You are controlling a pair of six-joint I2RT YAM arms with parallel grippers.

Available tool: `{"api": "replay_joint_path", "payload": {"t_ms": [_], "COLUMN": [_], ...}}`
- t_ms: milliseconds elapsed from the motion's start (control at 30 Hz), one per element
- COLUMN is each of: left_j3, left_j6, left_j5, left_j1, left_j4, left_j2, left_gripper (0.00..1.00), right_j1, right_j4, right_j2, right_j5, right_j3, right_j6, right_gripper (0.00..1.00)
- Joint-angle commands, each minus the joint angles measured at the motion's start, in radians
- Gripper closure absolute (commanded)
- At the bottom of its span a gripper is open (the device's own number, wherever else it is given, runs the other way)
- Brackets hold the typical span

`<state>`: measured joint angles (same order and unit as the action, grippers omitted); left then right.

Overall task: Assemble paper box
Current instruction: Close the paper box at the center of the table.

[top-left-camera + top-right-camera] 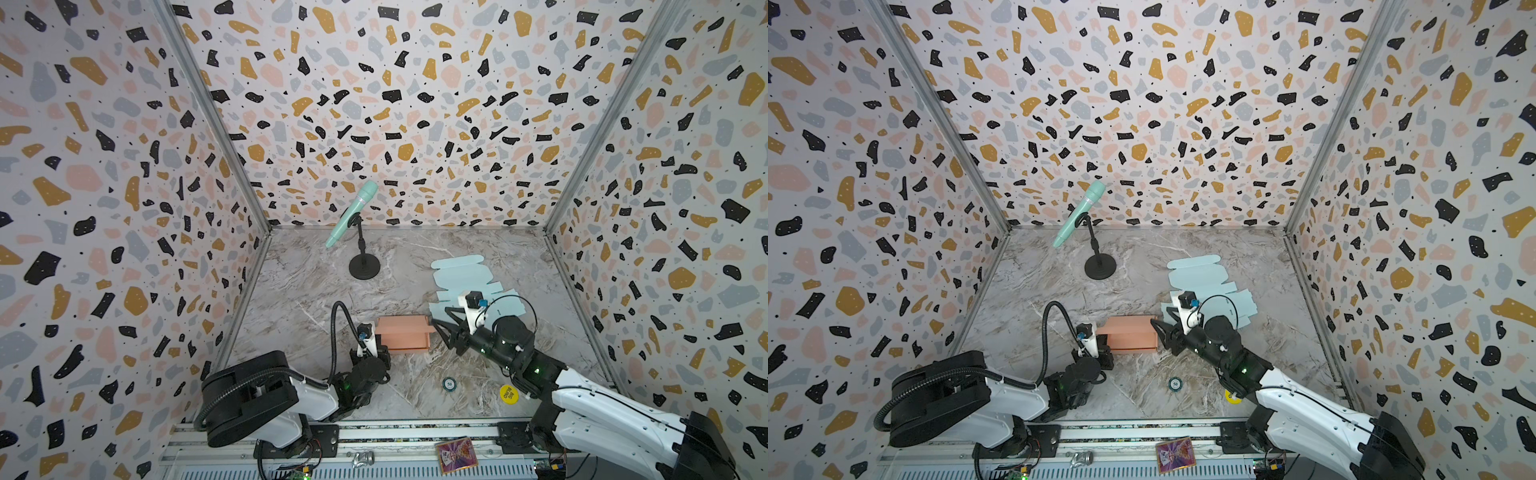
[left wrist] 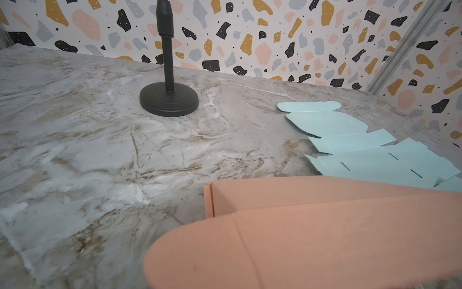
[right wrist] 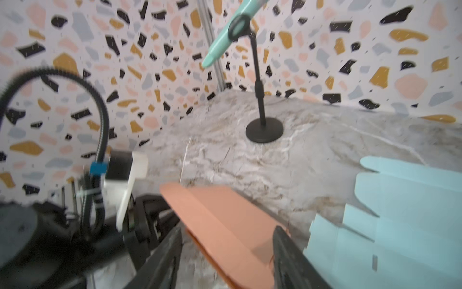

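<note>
A partly folded orange paper box [image 1: 403, 334] [image 1: 1129, 334] lies mid-table. My left gripper [image 1: 381, 352] [image 1: 1107, 354] is at its left near corner, shut on the box's end flap. In the left wrist view that rounded flap [image 2: 275, 250] fills the foreground and hides the fingers. My right gripper [image 1: 436, 325] [image 1: 1156, 327] [image 3: 226, 252] is open at the box's right end. Its two dark fingers [image 3: 170, 250] stand apart on either side of the orange end flap [image 3: 225, 225]. A flat light-blue box blank [image 1: 461, 274] [image 1: 1200, 272] [image 2: 362, 145] [image 3: 405, 212] lies behind the right arm.
A mint microphone on a black round-based stand [image 1: 364, 266] [image 1: 1099, 266] stands at the back centre. A poker chip [image 1: 449, 383] and a yellow sticker [image 1: 508, 393] lie near the front edge. A card [image 1: 456, 454] rests on the front rail. Patterned walls enclose three sides.
</note>
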<state>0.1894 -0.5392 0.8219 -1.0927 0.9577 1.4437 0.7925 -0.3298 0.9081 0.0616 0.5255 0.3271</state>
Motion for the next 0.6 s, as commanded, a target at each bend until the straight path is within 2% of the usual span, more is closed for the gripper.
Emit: {"api": "replay_joint_path", "payload": {"t_ms": [0,200,300,500,567], "left_j3": [0.031,0.048,0.05,0.008,-0.026], "left_j6": [0.012,0.01,0.008,-0.018,-0.03], "left_j5": [0.019,0.023,0.018,-0.056,-0.108], "left_j1": [-0.012,-0.029,-0.037,-0.039,-0.039], "left_j4": [0.006,-0.019,-0.033,-0.043,-0.047], "left_j2": [0.012,0.016,0.005,-0.067,-0.117], "left_gripper": [0.91,0.9,0.86,0.65,0.54], "right_j1": [-0.05,-0.065,-0.061,-0.042,-0.038], "right_j4": [0.124,0.097,0.064,0.02,0.004], "right_j2": [0.096,0.335,0.397,0.455,0.467], "right_j5": [0.058,0.098,0.102,0.072,0.066], "right_j3": [0.097,0.17,0.16,0.113,0.098], "right_j6": [0.014,-0.042,-0.047,-0.052,-0.048], "right_gripper": [0.41,0.42,0.43,0.45,0.45]}}
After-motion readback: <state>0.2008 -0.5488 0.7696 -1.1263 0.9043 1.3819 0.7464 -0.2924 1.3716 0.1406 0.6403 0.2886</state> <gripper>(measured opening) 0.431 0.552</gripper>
